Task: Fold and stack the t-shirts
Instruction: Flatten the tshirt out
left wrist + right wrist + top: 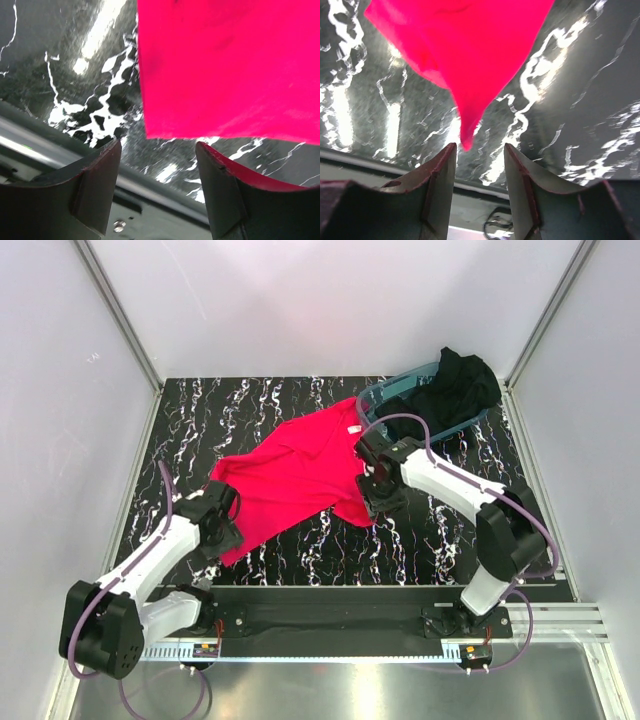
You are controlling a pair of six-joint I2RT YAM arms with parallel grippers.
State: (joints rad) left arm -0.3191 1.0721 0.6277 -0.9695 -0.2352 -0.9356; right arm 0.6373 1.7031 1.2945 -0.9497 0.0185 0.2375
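Note:
The pinkish-red t-shirt lies spread flat on the black marbled table. The black t-shirt hangs out of the clear teal tub at the back right. My left gripper is open and empty just off the red shirt's near-left corner. My right gripper is open and empty above the shirt's near-right corner; that pointed corner ends just ahead of the fingers.
White walls with metal posts enclose the table. A black rail runs along the near edge by the arm bases. Bare marbled tabletop lies right of the red shirt.

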